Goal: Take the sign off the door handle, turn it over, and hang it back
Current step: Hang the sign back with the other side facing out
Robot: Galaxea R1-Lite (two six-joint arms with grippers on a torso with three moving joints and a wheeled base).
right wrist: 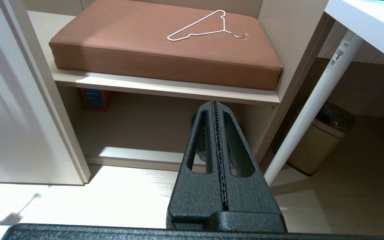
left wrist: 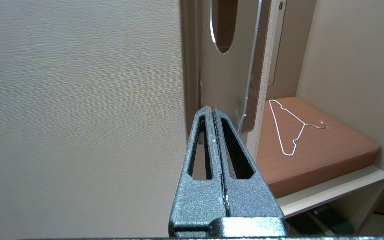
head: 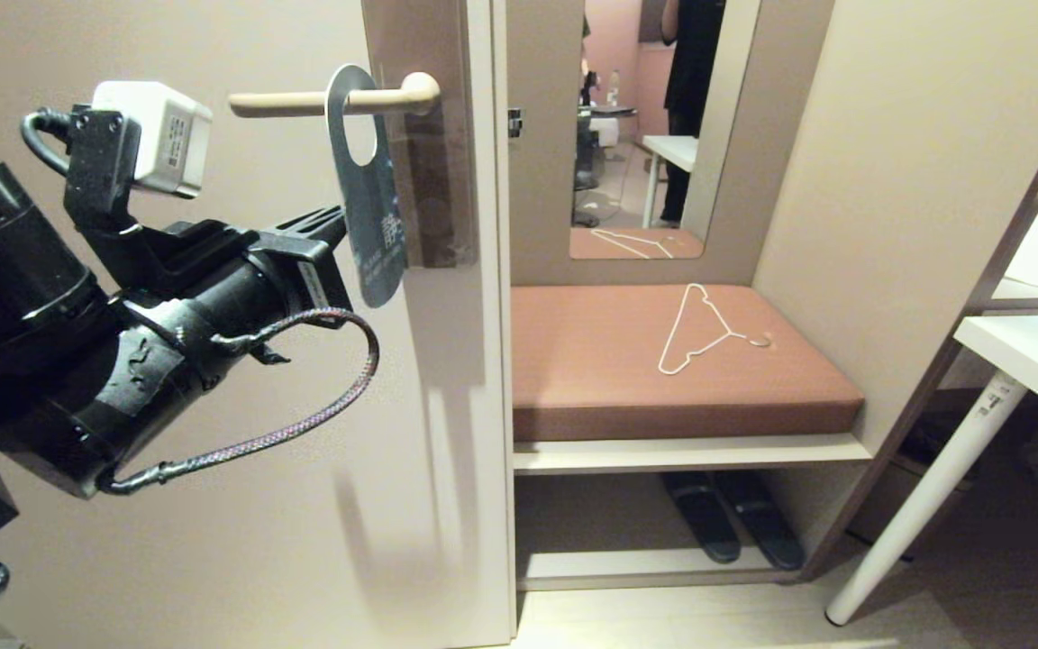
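Left gripper (head: 332,221) is up by the door, fingers pressed together on nothing, its tip just beside the lower part of the sign (head: 366,194). The sign hangs by its big hole on the door handle (head: 330,101). Off right, the right gripper (right wrist: 216,106), also closed and empty, points at the shelf under the cushion (right wrist: 165,46) with its wire hanger (right wrist: 205,28).

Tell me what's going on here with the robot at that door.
The robot's left gripper, shut and empty, is raised beside the lower part of the sign. The sign hangs on the door handle by its big hole, blue face outward. The right gripper is shut too, parked low and pointing toward the floor under the cushioned bench. A white wire hanger lies on that bench.
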